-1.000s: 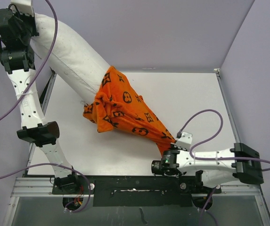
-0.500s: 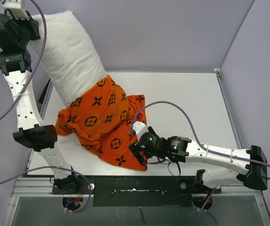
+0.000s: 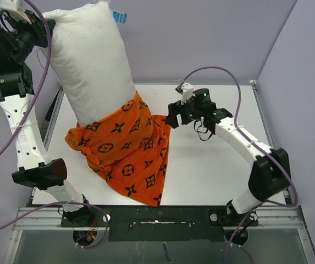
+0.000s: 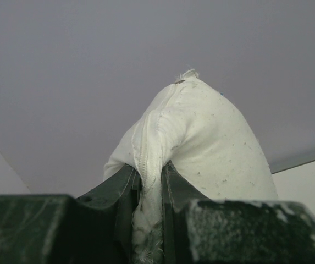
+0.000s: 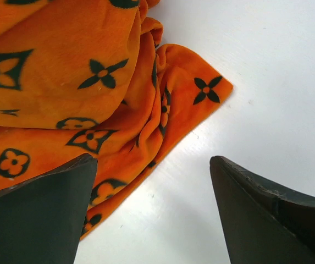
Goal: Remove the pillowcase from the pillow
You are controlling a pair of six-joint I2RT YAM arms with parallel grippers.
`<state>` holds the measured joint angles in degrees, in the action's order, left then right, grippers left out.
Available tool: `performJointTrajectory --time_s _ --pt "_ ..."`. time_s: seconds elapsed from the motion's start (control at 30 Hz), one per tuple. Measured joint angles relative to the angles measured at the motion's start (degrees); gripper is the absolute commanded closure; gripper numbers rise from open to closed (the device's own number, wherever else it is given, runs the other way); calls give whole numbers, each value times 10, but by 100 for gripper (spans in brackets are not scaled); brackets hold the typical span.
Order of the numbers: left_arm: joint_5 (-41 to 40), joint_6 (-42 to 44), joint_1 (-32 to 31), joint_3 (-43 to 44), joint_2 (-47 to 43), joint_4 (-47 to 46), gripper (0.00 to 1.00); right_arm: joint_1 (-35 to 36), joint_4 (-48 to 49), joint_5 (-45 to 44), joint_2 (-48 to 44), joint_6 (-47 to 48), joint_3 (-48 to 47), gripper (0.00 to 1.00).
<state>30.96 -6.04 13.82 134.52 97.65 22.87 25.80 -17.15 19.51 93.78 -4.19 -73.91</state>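
Left jaws are clenched on one top corner of the pillow, way up at the far left. From the left wrist cam the seam is squashed into a thin ridge between my scuffed dark fingers. You can see the stitching and a few frayed threads, and the plain off-white fabric puffs out plump above them, with tiny dark specks on it.

The pillow hangs tall and rounded from that grip, leaning a little. There's a small blue tag on its top edge.

Its lower end is wrapped in the pillowcase, which is soft, bright orange, kind of velvety, and printed with dark flowers, stars and circles. The cover is bunched in loose folds around the bottom of the pillow and spills onto the white bench, tapering to a point toward the near edge.

Right jaws are released, spread wide with nothing in them, hovering just beside the pillowcase's right edge. On the right wrist cam it's two dark wedge-shaped fingers, with smooth bare bench and a rumpled orange fold between them.
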Motion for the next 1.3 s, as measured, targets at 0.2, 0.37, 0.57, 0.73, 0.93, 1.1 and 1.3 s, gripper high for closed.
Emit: performJointTrajectory --time_s 0.2,0.37,0.57,0.73,0.93,1.1,1.3 --pt "0 -1 0 -21 0 -17 100 8 31 83 115 84 -16 11" --pt "0 -1 0 -31 0 -31 100 9 33 111 168 132 -99 11" --pt "0 -2 0 -32 0 -35 100 8 24 113 256 166 -204 12" --pt "0 -3 0 -40 0 -47 100 8 -5 111 342 171 -246 13" --pt "0 -1 0 -62 0 -73 100 8 -31 109 382 171 -280 23" --pt "-3 -1 2 -77 0 -90 100 12 -52 85 382 169 -281 74" --pt "-5 4 4 -80 -2 -94 100 14 -55 38 365 127 -254 100"
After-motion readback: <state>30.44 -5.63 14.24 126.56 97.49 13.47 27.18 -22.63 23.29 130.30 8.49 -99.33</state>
